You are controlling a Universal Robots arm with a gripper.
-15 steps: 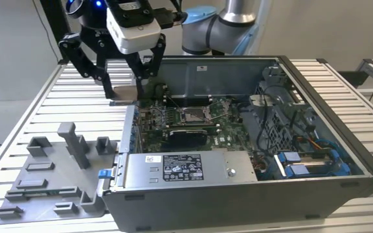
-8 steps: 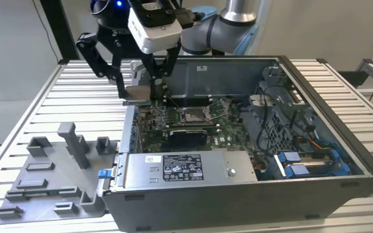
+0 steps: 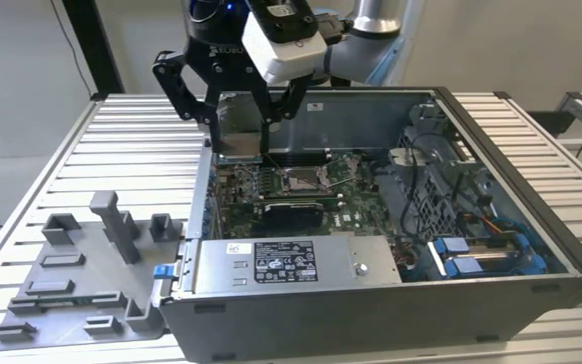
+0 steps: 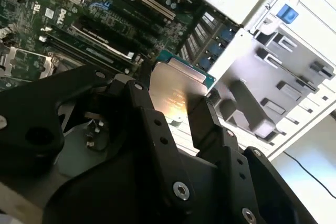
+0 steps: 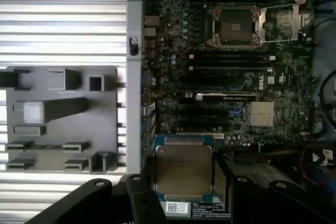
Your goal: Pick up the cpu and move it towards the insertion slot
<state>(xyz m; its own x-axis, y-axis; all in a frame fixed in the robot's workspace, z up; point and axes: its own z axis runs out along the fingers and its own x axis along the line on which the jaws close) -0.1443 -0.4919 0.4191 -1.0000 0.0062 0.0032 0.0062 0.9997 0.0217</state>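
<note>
The black gripper (image 5: pixel 181 182) clamps the cpu (image 5: pixel 182 167) above the motherboard's (image 5: pixel 173 51) edge, mid-carry; reaching the open insertion slot (image 5: pixel 233 26) likely demands level alignment.

The gripper (image 3: pixel 239 121) holds the cpu (image 3: pixel 239 133) above the open computer case's (image 3: pixel 392 303) left edge, short of the insertion slot (image 3: pixel 301 180), with 1 grey tray (image 3: pixel 79 280) beside the case.
</note>
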